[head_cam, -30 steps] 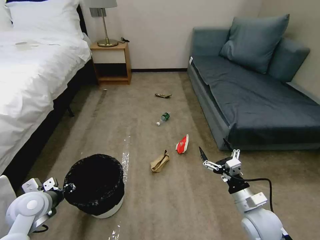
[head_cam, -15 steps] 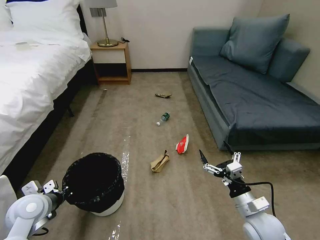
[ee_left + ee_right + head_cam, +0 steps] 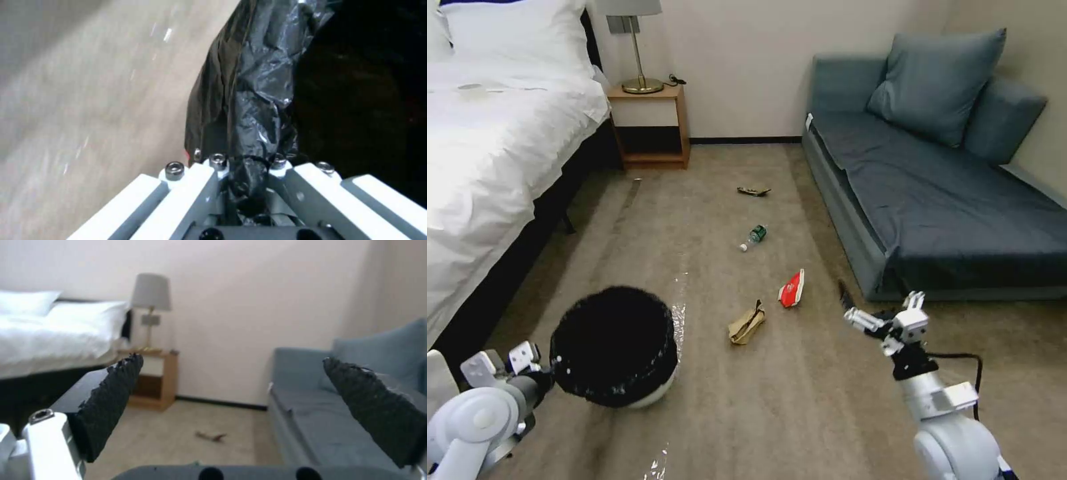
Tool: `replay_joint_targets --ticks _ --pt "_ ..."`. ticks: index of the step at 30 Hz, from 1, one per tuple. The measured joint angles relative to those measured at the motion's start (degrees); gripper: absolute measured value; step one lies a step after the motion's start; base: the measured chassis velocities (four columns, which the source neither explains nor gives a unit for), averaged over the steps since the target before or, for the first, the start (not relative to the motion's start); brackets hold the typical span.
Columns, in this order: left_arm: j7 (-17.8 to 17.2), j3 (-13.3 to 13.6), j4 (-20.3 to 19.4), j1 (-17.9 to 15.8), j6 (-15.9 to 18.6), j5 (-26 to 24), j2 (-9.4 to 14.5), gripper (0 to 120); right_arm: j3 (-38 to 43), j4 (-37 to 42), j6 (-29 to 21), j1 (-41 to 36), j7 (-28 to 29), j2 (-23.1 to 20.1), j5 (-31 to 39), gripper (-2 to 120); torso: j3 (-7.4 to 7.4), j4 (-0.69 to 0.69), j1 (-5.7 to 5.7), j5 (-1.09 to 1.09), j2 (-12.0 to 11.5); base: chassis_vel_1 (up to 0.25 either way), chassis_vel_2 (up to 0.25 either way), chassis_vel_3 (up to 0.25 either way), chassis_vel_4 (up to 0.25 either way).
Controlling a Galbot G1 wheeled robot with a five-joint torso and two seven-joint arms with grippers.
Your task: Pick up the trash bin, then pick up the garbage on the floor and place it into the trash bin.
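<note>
From the head view, your left end effector (image 3: pixel 550 380) grips the trash bin (image 3: pixel 614 347) by its near rim, tilted above the carpet; the thin liner could slip. Left wrist view: fingers (image 3: pixel 195 180) pinch crinkled bag. Right wrist view: right end effector (image 3: pixel 262 406) gapes wide, holding nothing.

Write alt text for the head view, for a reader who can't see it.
The left gripper grips the rim of the black-bagged trash bin at lower left, while the right gripper hangs open above the carpet. Ahead on the carpet lie a brown paper bag, red-and-white wrapper, plastic bottle and dark wrapper.
</note>
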Motion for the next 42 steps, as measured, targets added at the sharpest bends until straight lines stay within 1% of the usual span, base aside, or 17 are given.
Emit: replay_joint_targets --ticks 1,2,4,5,8,10,12,13,15,17,18,19,21,22,24,31,42 --pt "0.17 -1.51 -2.42 0.0 -0.03 -0.03 0.43 1 0.45 0.01 0.02 0.3 0.52 0.91 -0.55 100 0.0 0.0 0.0 -0.01 0.0 0.0 0.0 0.0 0.0" --pt "0.17 -1.51 -2.42 0.0 -0.03 -0.03 0.43 1 0.45 0.01 0.02 0.3 0.52 0.91 -0.55 100 0.0 0.0 0.0 -0.01 0.0 0.0 0.0 0.0 0.0" --pt "1.06 -4.89 -6.05 0.02 -0.03 -0.06 1.1 1 0.77 -0.75 0.96 0.46 0.57 2.93 -2.71 100 0.0 -0.01 0.0 0.02 0.0 0.0 0.0 0.0 0.0" --pt "1.82 -6.11 -6.76 0.11 -0.03 0.29 1.29 1 0.75 -1.02 1.26 0.39 0.56 3.59 -3.35 100 0.0 -0.01 0.0 0.01 0.0 0.0 0.0 0.0 0.0" --pt "2.26 -8.11 -7.48 0.21 -0.03 0.72 1.47 1 0.38 -1.31 1.61 0.09 0.33 4.73 -4.15 100 0.0 0.0 0.0 0.0 0.0 0.0 0.0 0.0 0.0" --pt "2.02 -8.74 -7.52 0.17 -0.03 0.77 1.47 1 0.27 -1.41 1.71 -0.06 0.2 5.07 -4.43 100 0.0 0.0 0.0 -0.01 0.0 0.0 0.0 0.0 0.0" --pt "-1.26 -10.13 -7.25 -0.02 0.15 0.18 1.42 1 0.09 -1.58 1.82 -0.2 -0.02 5.54 -4.77 100 0.0 0.0 0.0 -0.01 0.0 0.0 0.0 0.0 0.0" --pt "-1.26 -10.13 -7.25 -0.02 0.15 0.18 1.42 1 0.09 -1.58 1.82 -0.2 -0.02 5.54 -4.77 100 0.0 0.0 0.0 -0.01 0.0 0.0 0.0 0.0 0.0" --pt "-4.39 -10.95 -5.84 -0.1 0.88 -2.71 1.19 1 0.05 -1.58 1.83 -0.2 -0.19 5.66 -4.79 100 0.0 0.02 0.0 -0.02 0.0 0.0 0.0 0.0 0.0" --pt "-4.7 -10.99 -5.52 -0.12 1.0 -3.23 1.11 1 0.05 -1.58 1.83 -0.18 -0.21 5.67 -4.78 100 0.0 0.02 0.0 -0.02 0.0 0.0 0.0 0.0 0.0" --pt "-6.44 -11.1 -4.29 -0.27 1.65 -5.38 0.75 1 0.03 -1.47 1.8 -0.17 -0.28 5.74 -4.77 100 0.0 0.0 0.0 -0.02 0.0 0.0 0.0 0.0 0.0" --pt "-6.44 -11.1 -4.29 -0.27 1.65 -5.38 0.75 1 0.03 -1.47 1.8 -0.17 -0.28 5.74 -4.77 100 0.0 0.0 0.0 -0.02 0.0 0.0 0.0 0.0 0.0" --pt "-9.38 -11.01 -3.36 -0.6 2.56 -9.71 0.45 1 -0.04 -1.36 1.68 -0.17 -0.44 5.82 -4.76 100 0.0 0.0 0.0 -0.01 0.0 0.0 0.0 0.0 0.0" --pt "-9.38 -11.01 -3.36 -0.6 2.56 -9.71 0.45 1 -0.04 -1.36 1.68 -0.17 -0.44 5.82 -4.76 100 0.0 0.0 0.0 -0.01 0.0 0.0 0.0 0.0 0.0" --pt "-11.22 -10.59 -2.11 -1.07 3.02 -12.02 0.29 1 -0.05 -1.35 1.6 -0.17 -0.5 5.96 -4.75 100 0.0 0.0 0.0 -0.02 0.0 0.0 0.0 0.0 0.0" --pt "-12.24 -9.95 -1.46 -1.62 3.05 -14.01 0.26 1 -0.03 -1.76 1.71 -0.17 -0.76 5.99 -4.76 100 0.0 0.0 0.0 0.0 0.0 0.0 0.0 0.0 0.0" --pt "-12.23 -9.61 -1.38 -1.68 2.94 -14.01 0.06 1 -0.23 -2.67 1.82 0.22 -1.1 5.92 -4.39 100 0.0 0.0 0.0 0.0 0.0 0.0 0.0 0.0 0.0"
